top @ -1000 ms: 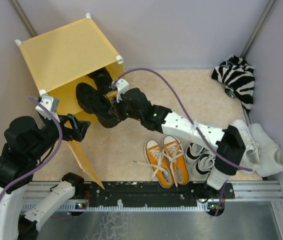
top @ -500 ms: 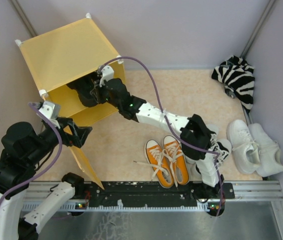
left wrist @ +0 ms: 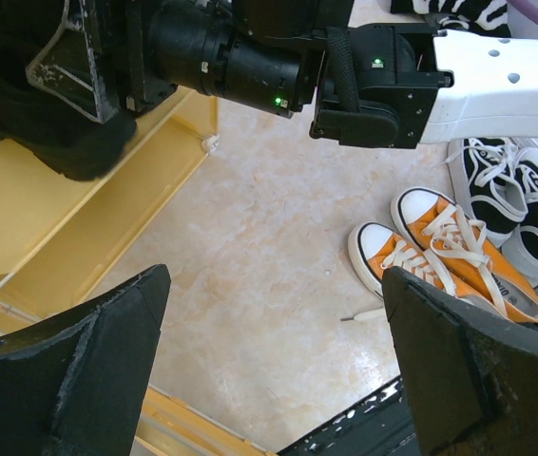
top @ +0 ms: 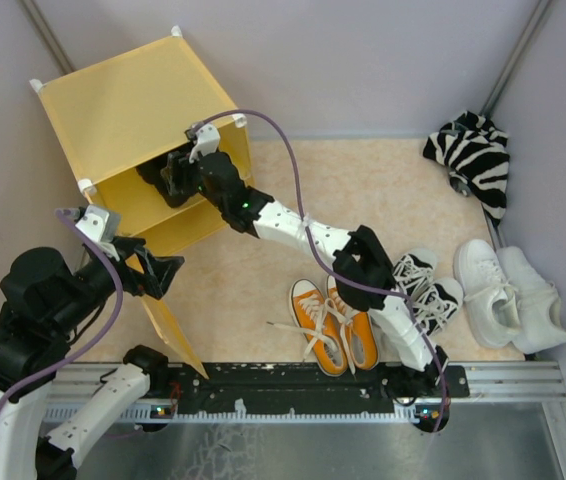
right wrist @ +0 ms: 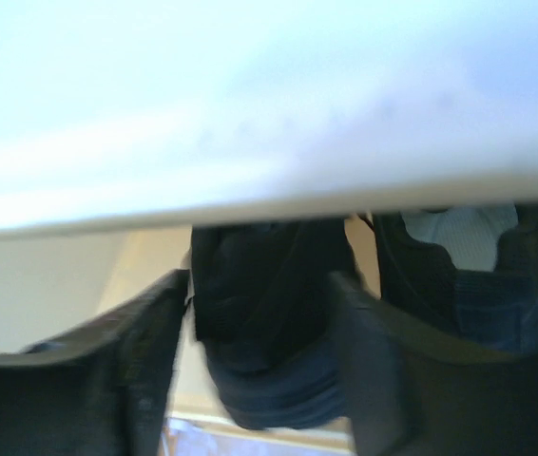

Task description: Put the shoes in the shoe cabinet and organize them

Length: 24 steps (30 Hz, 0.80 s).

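Observation:
The yellow shoe cabinet [top: 128, 100] lies at the back left with its opening toward the floor area. My right gripper [top: 170, 177] reaches into it. In the right wrist view its fingers [right wrist: 126, 380] stand apart on either side of one chunky black shoe [right wrist: 269, 323], and the second black shoe [right wrist: 478, 285] lies just to the right. My left gripper [left wrist: 274, 275] hangs open and empty over bare floor by the cabinet's front. Orange sneakers [top: 335, 322], black-and-white sneakers [top: 421, 290] and white sneakers [top: 513, 295] sit on the floor.
The cabinet's door panel [top: 168, 325] hangs open toward the near rail, beside my left gripper [top: 161, 268]. A zebra-striped cloth bundle [top: 478, 160] lies in the back right corner. My right arm [top: 303, 235] stretches diagonally above the orange sneakers.
My right arm carried the black shoe from the cabinet's mouth deep inside, and its jaws have spread apart. The left arm has barely moved.

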Tool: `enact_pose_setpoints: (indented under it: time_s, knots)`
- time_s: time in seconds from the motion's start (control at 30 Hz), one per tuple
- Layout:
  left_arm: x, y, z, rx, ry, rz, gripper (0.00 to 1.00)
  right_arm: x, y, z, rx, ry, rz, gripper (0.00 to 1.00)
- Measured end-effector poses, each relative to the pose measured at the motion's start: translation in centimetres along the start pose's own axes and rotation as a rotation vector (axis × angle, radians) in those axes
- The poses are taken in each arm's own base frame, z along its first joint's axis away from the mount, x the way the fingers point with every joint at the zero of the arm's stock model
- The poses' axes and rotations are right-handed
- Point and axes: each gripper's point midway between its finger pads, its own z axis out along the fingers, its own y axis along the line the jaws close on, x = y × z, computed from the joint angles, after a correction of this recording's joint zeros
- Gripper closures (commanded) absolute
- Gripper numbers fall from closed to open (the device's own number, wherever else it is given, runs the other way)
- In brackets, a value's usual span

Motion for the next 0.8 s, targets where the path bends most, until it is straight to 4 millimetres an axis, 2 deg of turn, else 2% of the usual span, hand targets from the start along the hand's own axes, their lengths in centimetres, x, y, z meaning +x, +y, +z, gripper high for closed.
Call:
enact_pose_setpoints:
  time_s: [0.1, 0.3, 0.5, 0.63, 0.73, 0.8]
  knots:
    - [0.0, 0.1, 0.0, -0.003, 0.000, 0.000, 0.01, -0.9, 0.7, 0.0, -0.034, -0.038, 0.010, 0.30]
    - [-0.1, 0.3, 0.3, -0.015, 0.001, -0.001, 0.01, 0.0, 1.3, -2.0, -0.102, -0.013, 0.015, 0.28]
    - [-0.2, 0.7, 0.7, -0.039, 0.003, -0.002, 0.01, 0.1, 1.2, -6.3, -0.137, 0.028, 0.017, 0.25]
    - [-0.2, 1.1, 0.9, -0.058, 0.005, -0.003, 0.01, -1.6, 0.8, -10.2, -0.144, 0.034, 0.015, 0.29]
    - [-0.3, 1.3, 1.1, -0.069, 0.006, -0.004, 0.01, -3.4, -0.5, -11.9, -0.105, 0.029, 0.005, 0.29]
    - [-0.3, 1.3, 1.1, -0.072, 0.005, -0.004, 0.01, -4.3, -2.3, -12.8, -0.048, 0.040, -0.008, 0.28]
